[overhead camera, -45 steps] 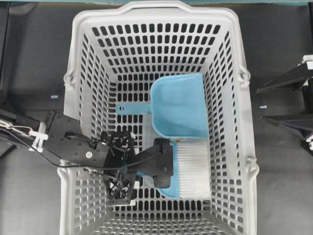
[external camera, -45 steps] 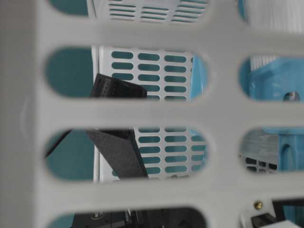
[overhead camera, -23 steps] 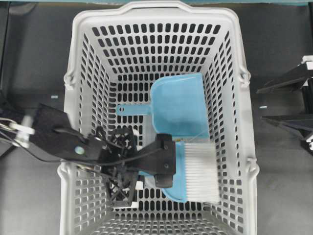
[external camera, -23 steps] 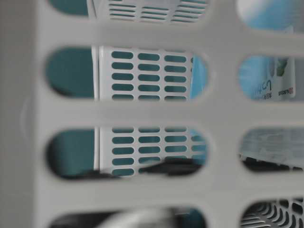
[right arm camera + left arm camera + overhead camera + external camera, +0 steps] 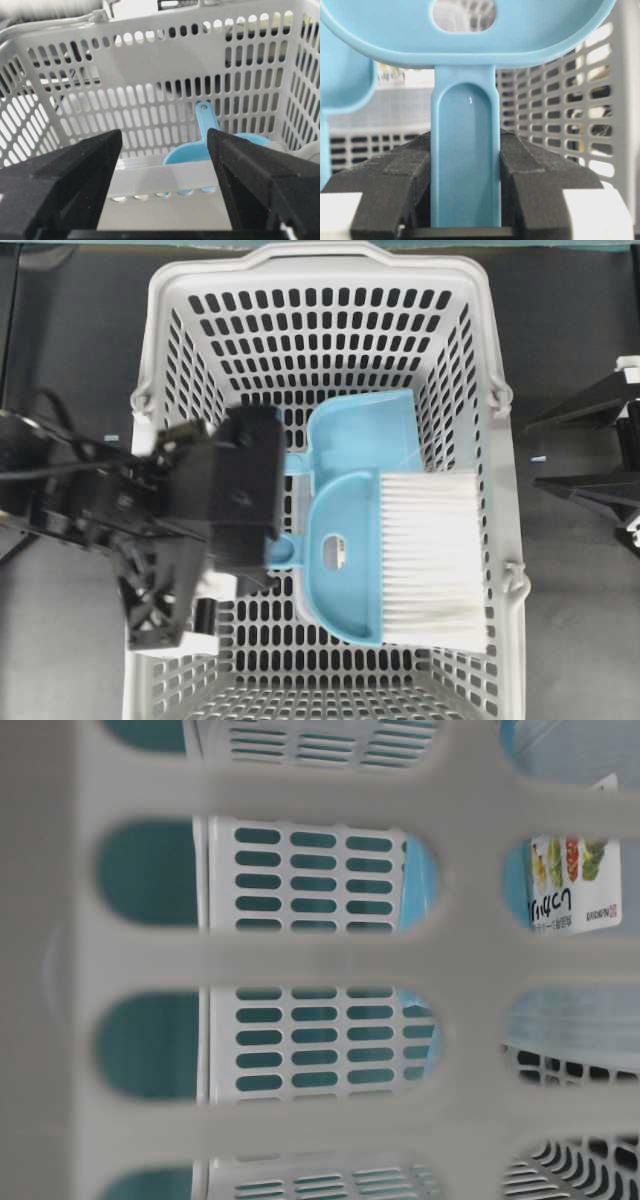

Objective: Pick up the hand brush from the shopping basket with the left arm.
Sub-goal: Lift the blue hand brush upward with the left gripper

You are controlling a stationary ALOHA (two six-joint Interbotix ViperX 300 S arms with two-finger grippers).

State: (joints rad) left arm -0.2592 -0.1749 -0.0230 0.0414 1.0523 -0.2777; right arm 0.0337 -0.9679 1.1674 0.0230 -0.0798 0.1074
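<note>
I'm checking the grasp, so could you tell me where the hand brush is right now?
In the overhead view the hand brush is right of centre over the shopping basket, overlapping the dustpan, with the left gripper clamping its handle.

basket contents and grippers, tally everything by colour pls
Light-blue plastic: 2, the bristled hand brush and the flat dustpan
Light-grey plastic: 1, the slotted shopping basket
Black: 2, the left gripper and the right gripper
Clear plastic: 1, the item with the printed label
Total: 6
</note>
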